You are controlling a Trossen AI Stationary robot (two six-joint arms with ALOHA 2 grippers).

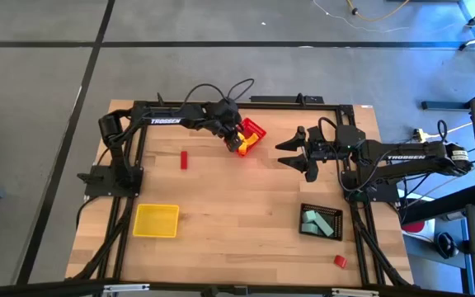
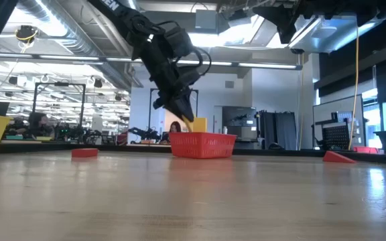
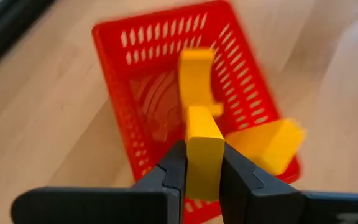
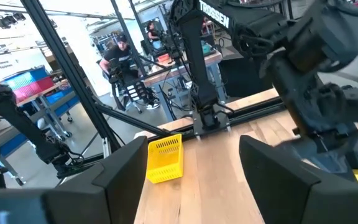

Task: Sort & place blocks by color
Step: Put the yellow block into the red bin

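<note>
My left gripper (image 3: 204, 177) is shut on a yellow block (image 3: 204, 149) and hangs over the red bin (image 1: 255, 132) at the table's far middle. In that bin lie two more yellow blocks, a notched one (image 3: 196, 74) and a wedge (image 3: 271, 146) against the rim. A red block (image 1: 184, 159) lies flat on the table left of the bin, and a red wedge (image 1: 340, 261) rests near the front right. Mint green blocks (image 1: 313, 221) sit in the black bin (image 1: 334, 216). My right gripper (image 1: 297, 153) waits open in the air, right of the red bin. My left gripper pinches the yellow block by its two flat sides (image 3: 202, 171) between its two fingers (image 3: 169, 171). The fingers slant down from the table's left side (image 2: 183, 107). The block sticks out past the fingertips, lifted clear above the red bin (image 3: 160, 93).
The yellow bin (image 1: 156, 220) stands near the front left, with bare wood between it and the red bin. A black frame (image 1: 246, 103) runs along the table's far edge and sides. People sit at desks in the room beyond (image 4: 120, 59).
</note>
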